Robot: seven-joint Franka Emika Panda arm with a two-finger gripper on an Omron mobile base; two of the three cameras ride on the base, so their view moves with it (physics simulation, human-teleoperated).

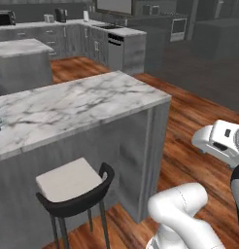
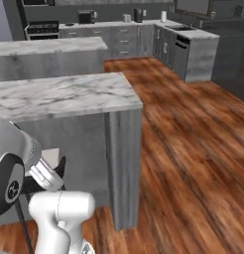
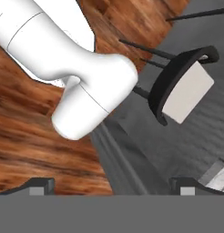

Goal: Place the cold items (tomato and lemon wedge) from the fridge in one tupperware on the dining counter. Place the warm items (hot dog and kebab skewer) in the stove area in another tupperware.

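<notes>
Beside dining counter (image 1: pixel 82 99) corner, gripper (image 3: pixel 111 184) is held empty, fingers spread wide, over floor beside stool (image 3: pixel 182 86). Stool or counter edge could be clipped while turning.

Flat, even light falls all around me, with no lamp I can place and no glare. The counter (image 1: pixel 82 104) top reads bright; the far kitchen is dim and grey. The stool (image 1: pixel 73 187) casts no clear shadow on the floor (image 2: pixel 193 149). Everything looks soft and coarse, slightly blurred, and far things smear. Edges stay straight.
</notes>
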